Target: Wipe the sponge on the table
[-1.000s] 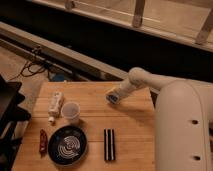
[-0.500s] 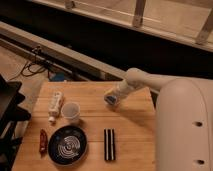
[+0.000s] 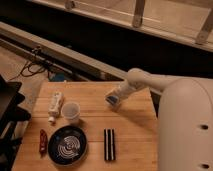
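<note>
The light-blue sponge (image 3: 113, 101) sits at the tip of my gripper (image 3: 115, 98), low over the far right part of the light wooden table (image 3: 95, 125). The gripper is shut on the sponge, which appears to touch the tabletop. My white arm reaches in from the right, and its large white body covers the table's right edge.
A clear cup (image 3: 71, 111) stands left of the sponge, with a white bottle (image 3: 55, 104) lying beside it. Nearer the front are a black plate with white rings (image 3: 67, 145), a black-and-white striped bar (image 3: 109, 144) and a small red tool (image 3: 43, 140). Dark furniture (image 3: 7, 112) stands at the left.
The gripper with the sponge has shifted slightly across the tabletop, a little left and then back right, ending slightly nearer the front. Nothing else has moved.
</note>
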`<move>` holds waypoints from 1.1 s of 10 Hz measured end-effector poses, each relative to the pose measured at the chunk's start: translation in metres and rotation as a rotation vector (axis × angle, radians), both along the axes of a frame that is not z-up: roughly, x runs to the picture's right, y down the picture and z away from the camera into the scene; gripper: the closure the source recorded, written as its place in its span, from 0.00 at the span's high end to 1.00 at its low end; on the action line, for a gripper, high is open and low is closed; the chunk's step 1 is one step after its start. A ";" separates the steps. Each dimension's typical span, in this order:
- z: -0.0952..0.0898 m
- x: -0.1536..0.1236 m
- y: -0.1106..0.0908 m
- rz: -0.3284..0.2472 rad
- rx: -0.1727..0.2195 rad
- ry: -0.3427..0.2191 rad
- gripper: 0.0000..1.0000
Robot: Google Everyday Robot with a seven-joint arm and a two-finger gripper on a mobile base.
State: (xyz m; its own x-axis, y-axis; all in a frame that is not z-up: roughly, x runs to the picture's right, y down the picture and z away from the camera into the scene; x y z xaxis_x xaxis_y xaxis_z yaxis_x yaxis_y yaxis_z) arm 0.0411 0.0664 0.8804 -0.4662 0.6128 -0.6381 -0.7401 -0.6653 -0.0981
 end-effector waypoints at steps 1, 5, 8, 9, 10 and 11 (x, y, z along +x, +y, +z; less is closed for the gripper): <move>0.000 -0.006 0.000 0.000 -0.001 -0.001 0.02; 0.025 0.022 -0.006 0.051 -0.030 0.076 0.02; 0.041 0.075 -0.008 0.127 -0.044 0.148 0.02; 0.040 0.093 -0.008 0.154 -0.043 0.181 0.02; 0.038 0.106 -0.007 0.174 -0.046 0.209 0.02; 0.034 0.108 -0.005 0.186 -0.050 0.225 0.02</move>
State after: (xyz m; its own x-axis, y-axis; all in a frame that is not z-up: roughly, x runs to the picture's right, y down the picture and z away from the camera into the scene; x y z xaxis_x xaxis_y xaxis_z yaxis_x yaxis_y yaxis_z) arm 0.1490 0.0616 0.9142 -0.7009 0.4735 -0.5334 -0.6042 -0.7916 0.0912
